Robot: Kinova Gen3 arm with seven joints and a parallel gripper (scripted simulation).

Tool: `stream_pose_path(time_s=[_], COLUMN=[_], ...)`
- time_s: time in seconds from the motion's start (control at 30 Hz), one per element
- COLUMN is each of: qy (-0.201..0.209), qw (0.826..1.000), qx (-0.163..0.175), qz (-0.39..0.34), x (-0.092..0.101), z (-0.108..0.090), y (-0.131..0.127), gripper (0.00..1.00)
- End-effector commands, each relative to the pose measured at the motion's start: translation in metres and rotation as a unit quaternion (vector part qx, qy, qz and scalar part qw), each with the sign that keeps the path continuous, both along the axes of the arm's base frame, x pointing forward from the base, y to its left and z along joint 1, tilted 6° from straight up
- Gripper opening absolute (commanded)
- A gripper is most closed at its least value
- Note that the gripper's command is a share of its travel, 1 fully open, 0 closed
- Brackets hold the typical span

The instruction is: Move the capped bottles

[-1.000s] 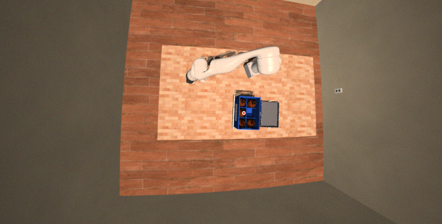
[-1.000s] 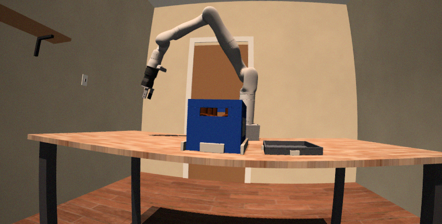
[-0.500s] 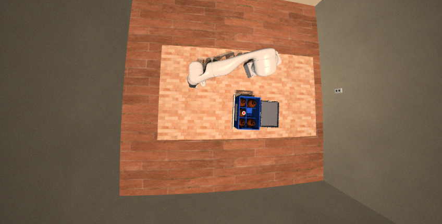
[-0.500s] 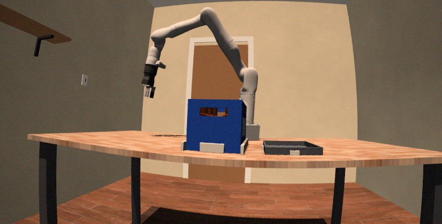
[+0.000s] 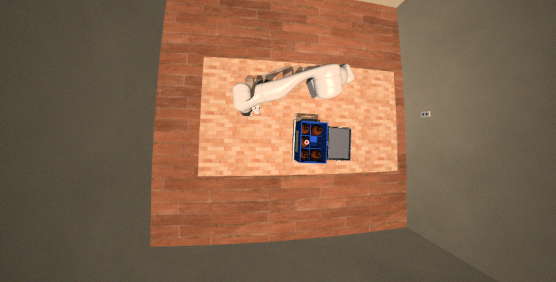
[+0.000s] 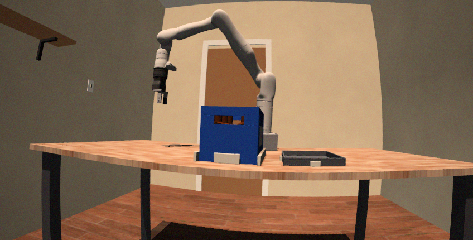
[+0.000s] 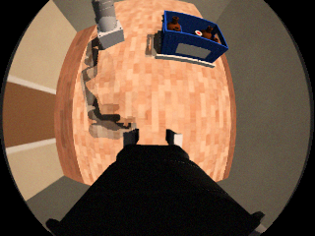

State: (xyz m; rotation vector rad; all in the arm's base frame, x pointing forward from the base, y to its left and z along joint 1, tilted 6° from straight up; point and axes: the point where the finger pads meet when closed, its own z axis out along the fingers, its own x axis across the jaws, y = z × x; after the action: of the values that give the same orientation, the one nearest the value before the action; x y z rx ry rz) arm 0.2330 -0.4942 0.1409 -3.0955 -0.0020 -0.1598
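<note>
A blue crate (image 5: 317,141) (image 6: 228,138) (image 7: 191,46) stands on the wooden table (image 5: 234,150) (image 6: 116,151) (image 7: 171,105). In it one brown bottle with a red and white cap (image 5: 306,142) (image 7: 197,31) stands in the middle left cell. Several open brown bottles, such as one (image 5: 318,130), fill the end cells. The dark grey tray (image 5: 338,143) (image 6: 312,158) lies empty right beside the crate. My gripper (image 5: 251,112) (image 6: 162,98) (image 7: 152,134) is open and empty. It points down, high above the table, well to the left of the crate.
Beige blocks (image 6: 226,158) (image 5: 306,115) lie against the crate's foot. A small one (image 6: 315,163) lies at the tray's front. The arm's base (image 6: 270,141) stands behind the crate. The arm (image 5: 288,82) reaches across the back of the table.
</note>
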Motion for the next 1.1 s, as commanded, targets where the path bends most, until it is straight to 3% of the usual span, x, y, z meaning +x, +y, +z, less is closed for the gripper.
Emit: stream_pose_path(time_s=[0.0, 1.07], qy=[0.0, 0.001], qw=[1.0, 1.0], qx=[-0.001, 0.001], qz=[0.0, 0.0], x=[0.004, 0.062], z=[0.002, 0.006], y=[0.004, 0.07], gripper=[1.0, 1.0])
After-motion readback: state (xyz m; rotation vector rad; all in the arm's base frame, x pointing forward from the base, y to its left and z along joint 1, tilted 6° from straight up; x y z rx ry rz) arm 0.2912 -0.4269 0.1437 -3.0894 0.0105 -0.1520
